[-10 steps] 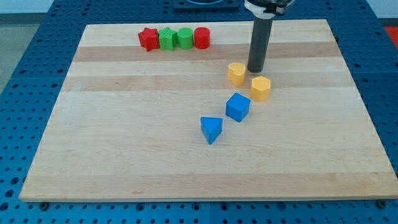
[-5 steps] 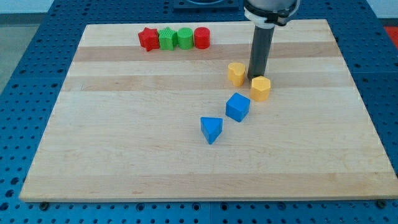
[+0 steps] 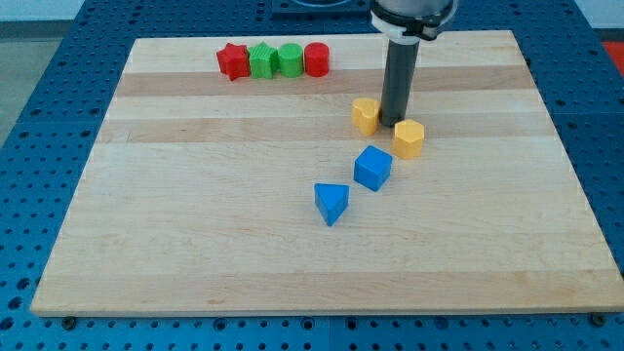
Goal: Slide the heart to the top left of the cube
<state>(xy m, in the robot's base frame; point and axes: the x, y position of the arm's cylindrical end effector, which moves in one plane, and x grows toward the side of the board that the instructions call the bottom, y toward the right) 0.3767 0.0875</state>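
Standing on the board (image 3: 195, 253), my tip (image 3: 391, 124) sits between two yellow blocks, touching the yellow heart (image 3: 365, 115) on its left, with the yellow hexagon (image 3: 409, 138) just beside it at lower right. I have no jaws, only a bare rod holding nothing. The heart lies above the blue cube (image 3: 372, 168), slightly left of it. A blue triangle (image 3: 331, 203) lies lower left of the cube. Along the top run a red star (image 3: 232, 61), green star (image 3: 262, 60), green cylinder (image 3: 290, 59) and red cylinder (image 3: 316, 59).
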